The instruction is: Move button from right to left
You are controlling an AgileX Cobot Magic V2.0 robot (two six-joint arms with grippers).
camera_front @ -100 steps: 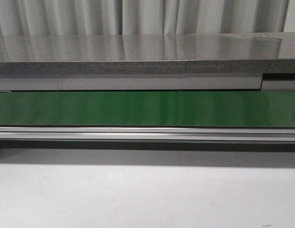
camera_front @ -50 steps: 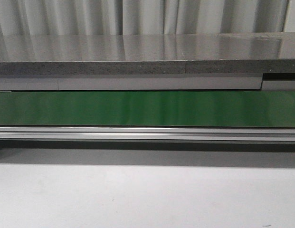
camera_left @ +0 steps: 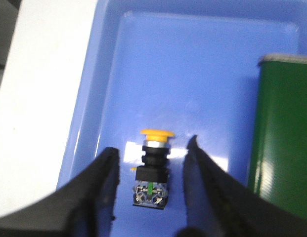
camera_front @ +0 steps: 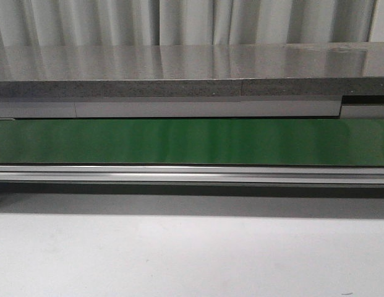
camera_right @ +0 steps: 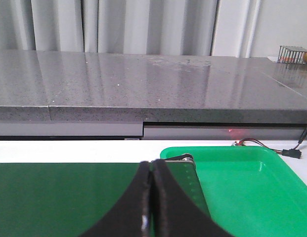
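Stretching across the front view, the green conveyor belt [camera_front: 192,142] runs under a grey stone counter [camera_front: 179,68], neither arm showing there. Over on the right wrist camera, a green tray [camera_right: 242,182] sits beside the belt's end, and the right gripper [camera_right: 151,197] has its fingers pressed together, nothing between them. Left side now: blue tray [camera_left: 193,74], and the left gripper [camera_left: 152,160] spread wide either side of the button [camera_left: 153,168], which lies in that tray, not touched.
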